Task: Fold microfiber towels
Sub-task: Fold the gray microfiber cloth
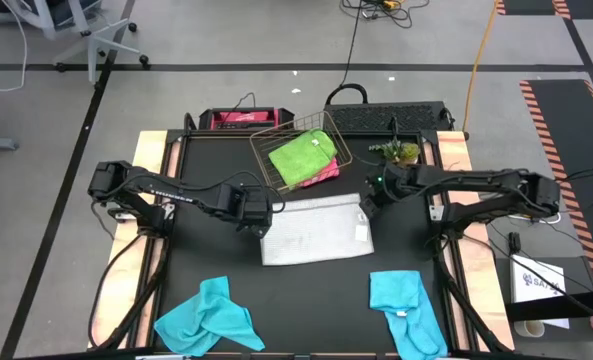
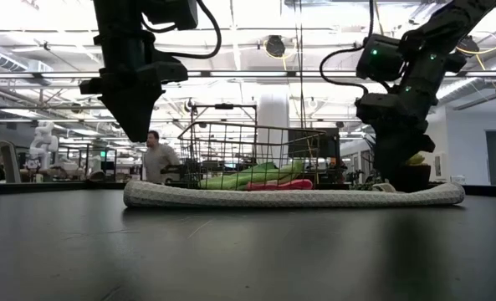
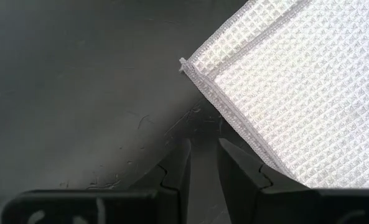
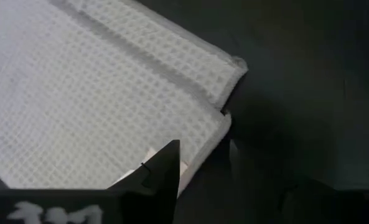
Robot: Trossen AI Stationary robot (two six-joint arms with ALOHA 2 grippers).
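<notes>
- Light grey waffle-weave microfiber towel [image 1: 313, 230]: lies folded flat at the middle of the black table top [image 1: 196, 255]; the right wrist view shows two layers stacked at one corner.
- Lime green microfiber towel [image 1: 301, 157]: folded, inside the copper wire basket [image 1: 266, 150] at the table's far side, on top of a pink microfiber towel [image 1: 326, 174] whose edge shows beneath it.
- Turquoise blue microfiber towel, crumpled [image 1: 209, 318]: near edge of the table, left side.
- Second turquoise blue microfiber towel [image 1: 404, 308]: near edge, right side, loosely bunched, well apart from the first.
- Left gripper [image 3: 203, 152]: raised above the table just beside the grey towel's left corner; fingers a narrow gap apart, nothing between them.
- Right gripper [image 4: 203, 155]: low at the grey towel's far right corner; one dark finger [image 4: 162, 171] overlaps the cloth edge, the other is hard to make out; cannot tell whether it grips the cloth.
- Small potted green plant [image 1: 396, 152]: far right of the table, beside the basket.
</notes>
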